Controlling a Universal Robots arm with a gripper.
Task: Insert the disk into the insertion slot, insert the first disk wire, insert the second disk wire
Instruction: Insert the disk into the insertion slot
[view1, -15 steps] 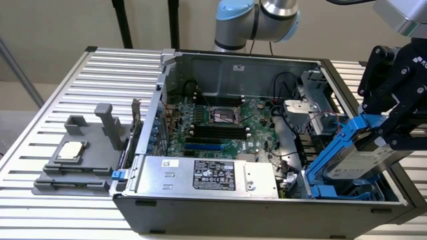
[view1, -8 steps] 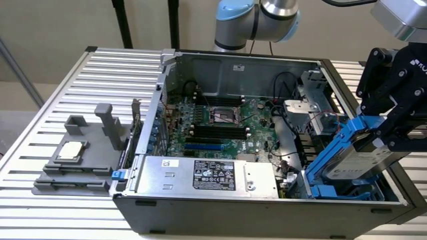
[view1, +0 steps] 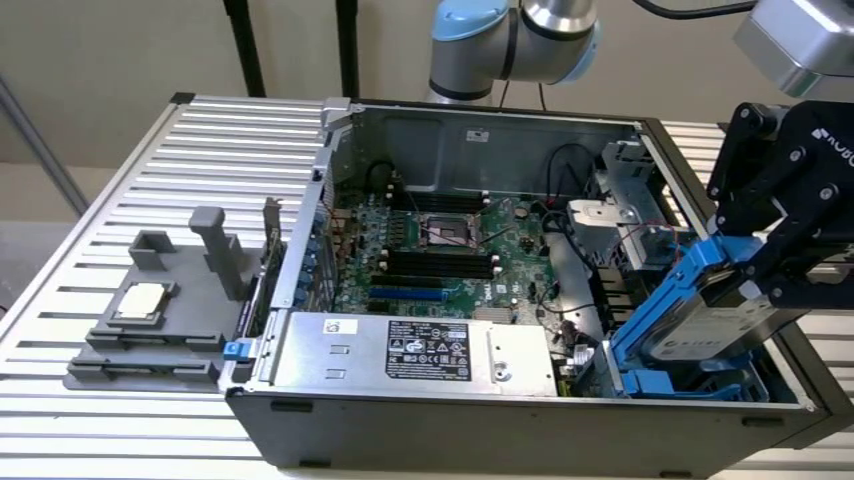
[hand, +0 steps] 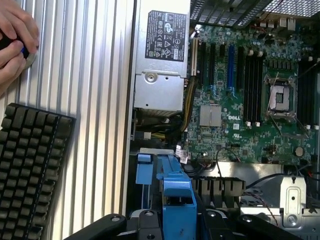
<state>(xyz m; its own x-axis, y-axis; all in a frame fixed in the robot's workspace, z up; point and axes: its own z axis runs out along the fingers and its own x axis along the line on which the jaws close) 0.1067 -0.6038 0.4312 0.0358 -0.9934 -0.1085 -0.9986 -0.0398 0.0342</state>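
The tool (view1: 755, 285) is partly closed, its fingers clamped on the disk (view1: 697, 338) by its blue frame. The disk is tilted, lower end at the mouth of the slot (view1: 663, 385), likely angled to slide in. The slot sits in the near corner of the open computer case (view1: 534, 425), on the exterior view's right, beside the power supply (view1: 414, 350).
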